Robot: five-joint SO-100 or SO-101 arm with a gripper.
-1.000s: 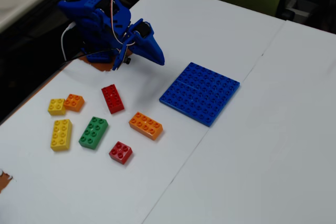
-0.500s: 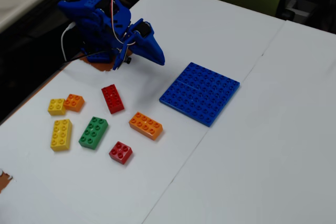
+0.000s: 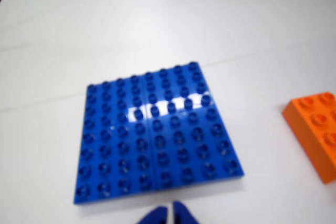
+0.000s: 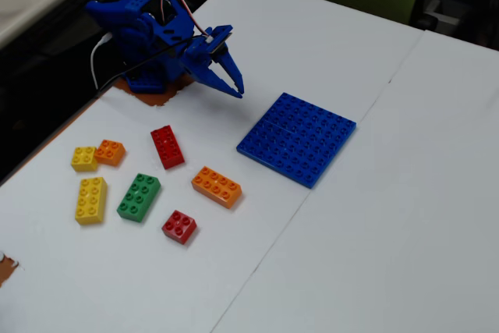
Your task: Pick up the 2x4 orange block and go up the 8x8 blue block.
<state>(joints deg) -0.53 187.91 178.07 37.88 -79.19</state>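
On the table, 2x4 orange block (image 4: 217, 186) well apart from the closed, empty pincer (image 4: 236, 91).

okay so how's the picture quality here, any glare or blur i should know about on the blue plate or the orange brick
Wrist view: soft overall, a white glare band across the blue plate, the orange brick cut off at the right edge. Fixed view: sharper and evenly lit, no glare on the plate, brick fully visible, dark background beyond the table.
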